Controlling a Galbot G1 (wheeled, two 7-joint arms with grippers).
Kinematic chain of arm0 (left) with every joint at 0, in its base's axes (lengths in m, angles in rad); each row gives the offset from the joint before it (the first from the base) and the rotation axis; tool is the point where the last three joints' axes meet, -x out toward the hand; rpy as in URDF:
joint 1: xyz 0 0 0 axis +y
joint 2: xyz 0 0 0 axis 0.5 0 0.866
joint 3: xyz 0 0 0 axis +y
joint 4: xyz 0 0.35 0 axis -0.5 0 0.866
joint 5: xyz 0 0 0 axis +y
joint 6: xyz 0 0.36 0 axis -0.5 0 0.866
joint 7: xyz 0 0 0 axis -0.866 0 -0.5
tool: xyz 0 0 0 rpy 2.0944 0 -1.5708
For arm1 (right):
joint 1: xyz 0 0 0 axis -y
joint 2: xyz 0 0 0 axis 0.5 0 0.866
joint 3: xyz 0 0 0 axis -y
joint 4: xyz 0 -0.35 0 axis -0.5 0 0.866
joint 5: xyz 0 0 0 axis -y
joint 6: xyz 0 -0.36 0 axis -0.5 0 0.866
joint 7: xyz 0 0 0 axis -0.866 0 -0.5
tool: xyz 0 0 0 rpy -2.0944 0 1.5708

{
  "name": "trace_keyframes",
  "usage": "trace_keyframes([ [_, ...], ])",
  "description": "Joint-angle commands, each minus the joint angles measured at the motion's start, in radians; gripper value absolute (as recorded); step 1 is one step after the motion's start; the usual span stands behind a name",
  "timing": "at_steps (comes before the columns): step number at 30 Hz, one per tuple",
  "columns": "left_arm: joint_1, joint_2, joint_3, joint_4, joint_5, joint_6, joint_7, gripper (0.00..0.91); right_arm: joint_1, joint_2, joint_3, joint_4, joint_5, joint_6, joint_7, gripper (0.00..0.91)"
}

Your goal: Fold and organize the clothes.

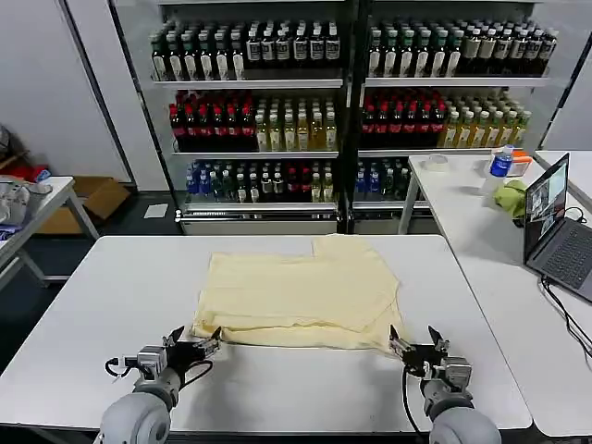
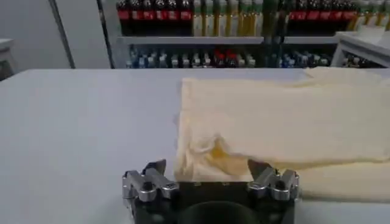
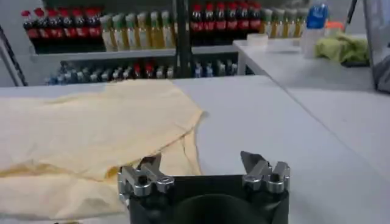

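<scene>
The clothes are one pale cream-yellow T-shirt [image 1: 301,291], lying partly folded and flat in the middle of the white table [image 1: 111,296]. My left gripper [image 1: 194,347] is open, low at the shirt's near left corner. In the left wrist view that corner of the T-shirt [image 2: 286,122] lies between the spread fingers of the left gripper [image 2: 207,167]. Open as well, my right gripper [image 1: 414,350] sits at the near right corner. In the right wrist view the T-shirt [image 3: 91,128] reaches one finger of the right gripper [image 3: 201,161], and bare table lies before the other.
A second white table at the right carries an open laptop [image 1: 555,227], a green cloth [image 1: 511,197] and a bottle [image 1: 500,163]. Drink shelves [image 1: 342,111] stand behind the table. Another table [image 1: 23,217] and a cardboard box are at the far left.
</scene>
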Motion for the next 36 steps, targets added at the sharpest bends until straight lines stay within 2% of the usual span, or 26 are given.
trace_keyframes([
  [1,-0.039,-0.002,0.007,0.048,-0.013,-0.011,-0.001,0.03,0.022,0.006,-0.026,-0.045,0.038,-0.02,0.006,0.0],
  [13,-0.018,-0.001,0.012,0.038,-0.027,-0.007,0.012,0.01,0.011,0.0,-0.031,-0.034,0.038,-0.012,0.004,0.0],
  [23,0.028,0.006,-0.001,-0.009,-0.054,-0.004,0.011,0.01,-0.076,-0.011,-0.017,0.076,0.017,-0.006,0.004,0.0],
  [28,0.079,0.004,-0.011,-0.064,-0.061,-0.002,0.008,0.01,-0.138,-0.014,0.004,0.134,0.004,-0.004,0.005,0.0],
  [36,0.255,0.011,-0.064,-0.228,-0.06,0.0,0.005,0.01,-0.297,-0.03,0.063,0.259,-0.041,0.002,-0.002,0.0],
])
